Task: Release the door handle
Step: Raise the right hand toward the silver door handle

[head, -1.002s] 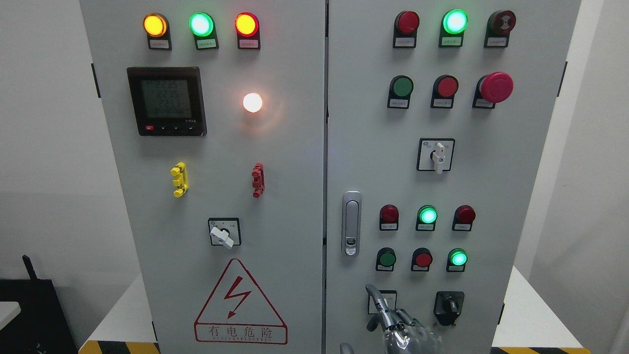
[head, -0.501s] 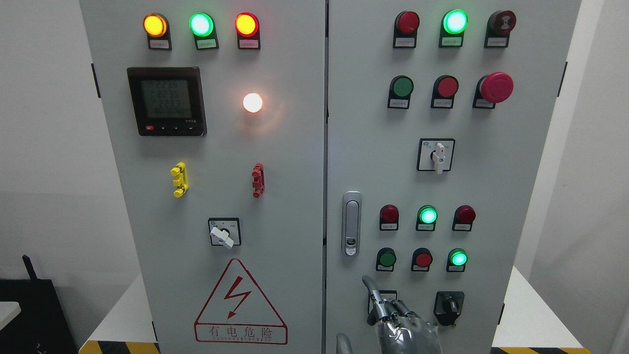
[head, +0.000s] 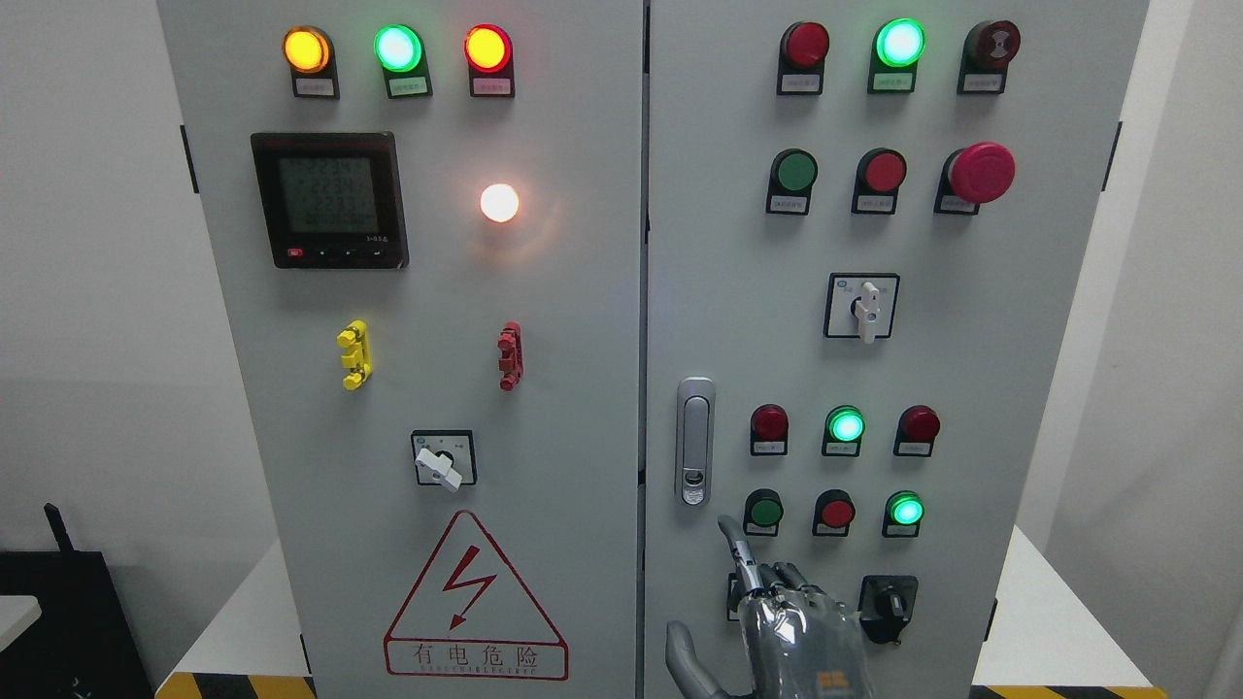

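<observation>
- The handle (head: 694, 442) sits upright on the right door (head: 932, 359), close to that door's left edge and just beside the seam with the left door (head: 427, 291); it lies flat against the panel.
- One hand (head: 791, 631) shows at the bottom edge, right of the middle, so it reads as the right hand (the arm itself is hardly visible).
- Its index finger (head: 735, 546) points up and slightly left, with the tip just below the handle and not touching it.
- The other fingers are curled at the knuckles, the thumb (head: 688, 662) sticks out to the left, and the hand holds nothing.
- The hand covers a small switch on the lower right door; a black knob (head: 886, 604) is just to its right.
- Above the hand sit a green button (head: 765, 511), a red button (head: 835, 512) and a lit green lamp (head: 905, 511).
- The left door carries a warning triangle (head: 473, 597) low down.
</observation>
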Available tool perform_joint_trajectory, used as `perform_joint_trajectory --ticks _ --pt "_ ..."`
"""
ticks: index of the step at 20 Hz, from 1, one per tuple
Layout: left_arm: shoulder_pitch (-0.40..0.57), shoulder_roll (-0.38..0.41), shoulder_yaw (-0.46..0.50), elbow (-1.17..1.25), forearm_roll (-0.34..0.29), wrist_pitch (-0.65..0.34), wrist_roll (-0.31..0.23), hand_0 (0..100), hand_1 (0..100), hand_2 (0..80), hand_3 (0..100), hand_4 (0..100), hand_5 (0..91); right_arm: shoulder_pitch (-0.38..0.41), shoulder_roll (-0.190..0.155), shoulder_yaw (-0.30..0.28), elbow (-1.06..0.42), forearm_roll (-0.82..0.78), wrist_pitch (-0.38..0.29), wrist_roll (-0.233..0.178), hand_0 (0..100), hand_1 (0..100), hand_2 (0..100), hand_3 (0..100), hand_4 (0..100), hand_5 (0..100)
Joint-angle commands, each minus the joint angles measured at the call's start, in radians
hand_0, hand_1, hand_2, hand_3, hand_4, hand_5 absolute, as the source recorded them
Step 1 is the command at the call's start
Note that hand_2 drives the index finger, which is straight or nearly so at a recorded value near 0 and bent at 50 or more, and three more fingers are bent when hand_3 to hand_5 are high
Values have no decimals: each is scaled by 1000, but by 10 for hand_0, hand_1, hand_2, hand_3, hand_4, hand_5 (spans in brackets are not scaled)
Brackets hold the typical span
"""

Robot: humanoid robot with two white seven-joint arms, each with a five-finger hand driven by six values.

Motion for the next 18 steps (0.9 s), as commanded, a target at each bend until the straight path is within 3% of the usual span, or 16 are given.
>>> perform_joint_trajectory --ticks 1,18 --pt "0 0 -25 0 0 1 1 120 389 0 0 0 0 -34 8 -5 67 5 3 17 395 265 0 642 580 674" --pt "0 0 -25 0 0 1 1 120 389 0 0 0 0 -96 8 9 91 4 27 45 394 260 0 667 598 682"
